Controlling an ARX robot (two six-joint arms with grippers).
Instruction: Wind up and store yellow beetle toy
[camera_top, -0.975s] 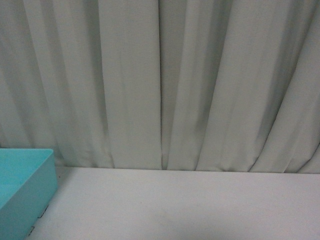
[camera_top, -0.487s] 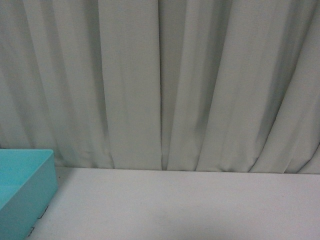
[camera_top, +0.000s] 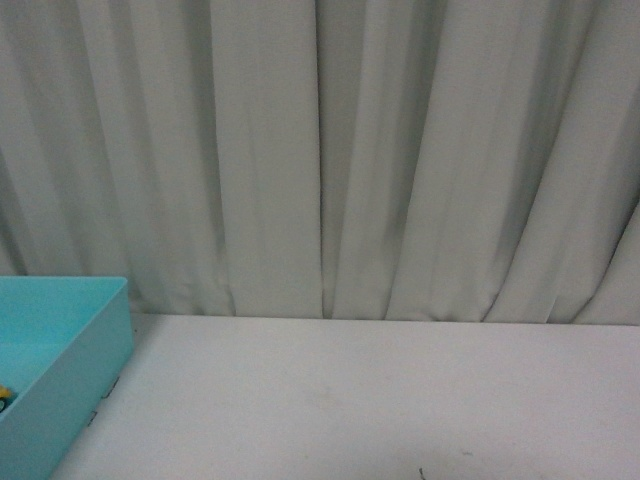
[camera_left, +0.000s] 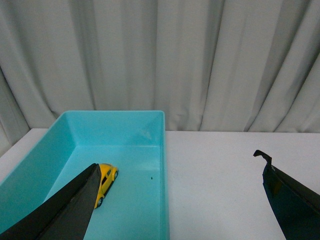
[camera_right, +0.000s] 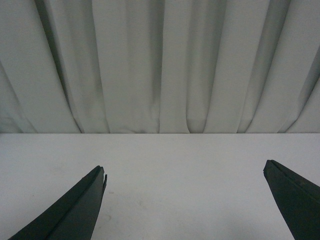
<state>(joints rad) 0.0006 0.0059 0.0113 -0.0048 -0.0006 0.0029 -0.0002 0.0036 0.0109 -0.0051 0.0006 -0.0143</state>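
Note:
The yellow beetle toy (camera_left: 106, 180) rests on the floor of a turquoise bin (camera_left: 150, 117), seen in the left wrist view partly behind one dark finger. A sliver of yellow beetle toy (camera_top: 4, 397) also peeks over the turquoise bin (camera_top: 95, 350) at the left edge of the front view. My left gripper (camera_left: 179, 167) hangs open above the bin's side wall and the white table, holding nothing. My right gripper (camera_right: 184, 169) is open over bare white table, with nothing between its fingers. Neither arm appears in the front view.
A pale pleated curtain (camera_top: 320, 150) closes off the back of the white table (camera_top: 350, 400). The bin stands at the table's left side. A tiny dark speck (camera_left: 151, 177) lies on the bin floor.
The front view has shifted: the table edge and bin now sit higher and further right in the picture, and a bit of yellow shows inside the bin.

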